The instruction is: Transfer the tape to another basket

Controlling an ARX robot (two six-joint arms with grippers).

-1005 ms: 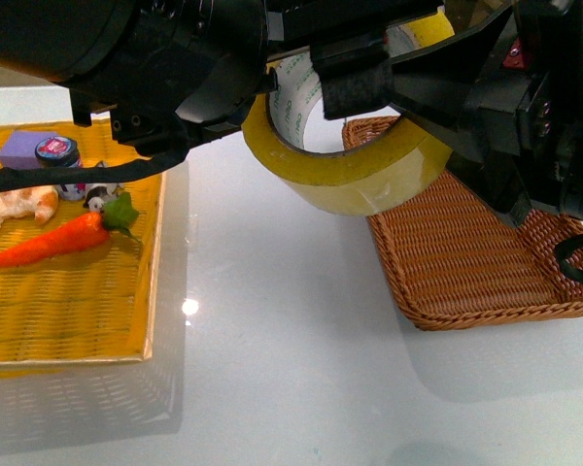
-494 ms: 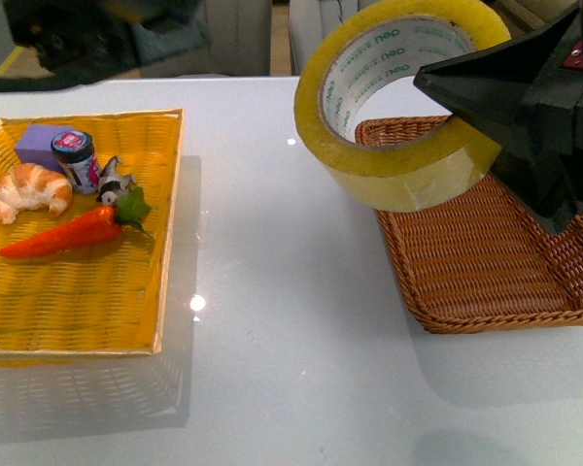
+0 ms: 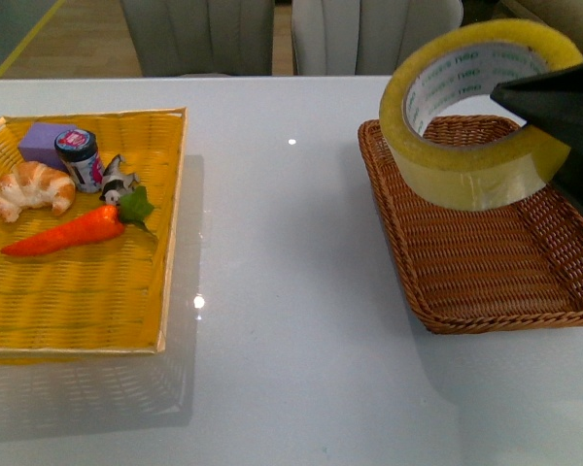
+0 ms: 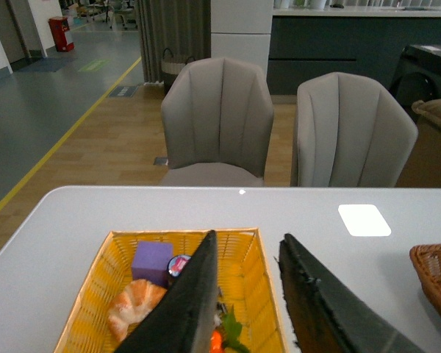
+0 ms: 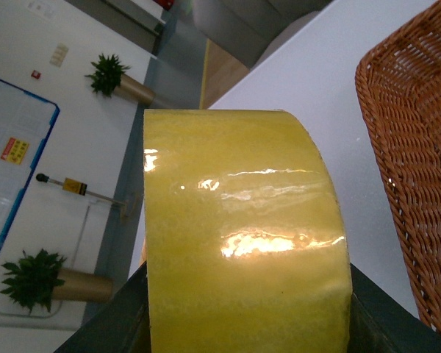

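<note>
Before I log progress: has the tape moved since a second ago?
Yes. In the front view the tape has shifted rightward, now hanging over the basket.

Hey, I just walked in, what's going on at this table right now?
The right gripper is clamped on the tape and holds it in the air by the brown wicker basket. The roll is not yet set down in it. The left gripper is open and empty, drawn back from the yellow tray, where a croissant, a carrot and a small jar lie.
</note>
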